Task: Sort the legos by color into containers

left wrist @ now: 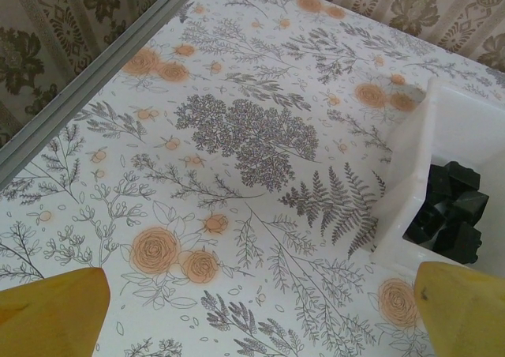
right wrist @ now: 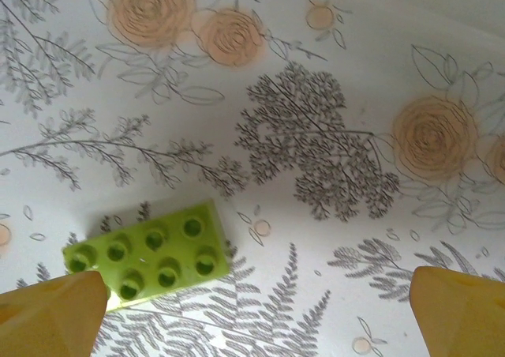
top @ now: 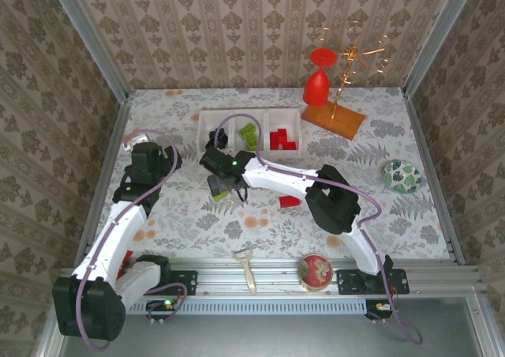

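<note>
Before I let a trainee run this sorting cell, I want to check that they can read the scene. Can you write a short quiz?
1. What colour are the bricks in the bin in the left wrist view? A red, B black, C lime green.
2. True or false: the right jaws are shut on the lime green brick.
3. In the top view, the loose brick beside the right arm is coloured ____.
Key: 1 B. 2 false, they stand open. 3 red.
</note>
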Action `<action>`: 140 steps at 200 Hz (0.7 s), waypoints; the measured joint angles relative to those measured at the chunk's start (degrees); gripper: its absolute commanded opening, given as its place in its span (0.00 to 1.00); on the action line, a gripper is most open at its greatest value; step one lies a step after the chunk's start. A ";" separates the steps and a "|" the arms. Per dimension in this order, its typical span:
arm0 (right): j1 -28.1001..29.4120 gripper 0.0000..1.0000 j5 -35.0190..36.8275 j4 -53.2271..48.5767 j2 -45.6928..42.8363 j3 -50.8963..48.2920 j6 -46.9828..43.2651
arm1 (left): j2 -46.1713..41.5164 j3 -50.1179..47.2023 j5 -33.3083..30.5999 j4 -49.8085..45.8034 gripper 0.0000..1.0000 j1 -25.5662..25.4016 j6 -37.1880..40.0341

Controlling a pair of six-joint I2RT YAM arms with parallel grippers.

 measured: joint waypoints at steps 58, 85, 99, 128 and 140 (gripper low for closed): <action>0.68 1.00 -0.02 -0.42 4.87 6.05 -1.70 | -1.14 -0.76 0.37 -0.04 1.00 0.74 -0.17; 0.90 1.00 0.00 -0.79 7.15 9.14 -2.73 | -1.14 -1.01 0.59 0.02 1.00 0.98 -0.17; 0.94 1.00 0.15 -1.29 8.22 10.75 -3.06 | -1.14 -1.25 0.61 0.00 1.00 1.05 -0.20; 1.09 1.00 1.49 -3.37 11.43 15.98 -3.45 | -1.14 -1.55 1.07 0.02 1.00 1.05 -0.20; 1.09 1.00 2.08 -4.52 13.20 18.29 -3.72 | -1.14 -1.57 1.25 0.04 1.00 1.11 -0.20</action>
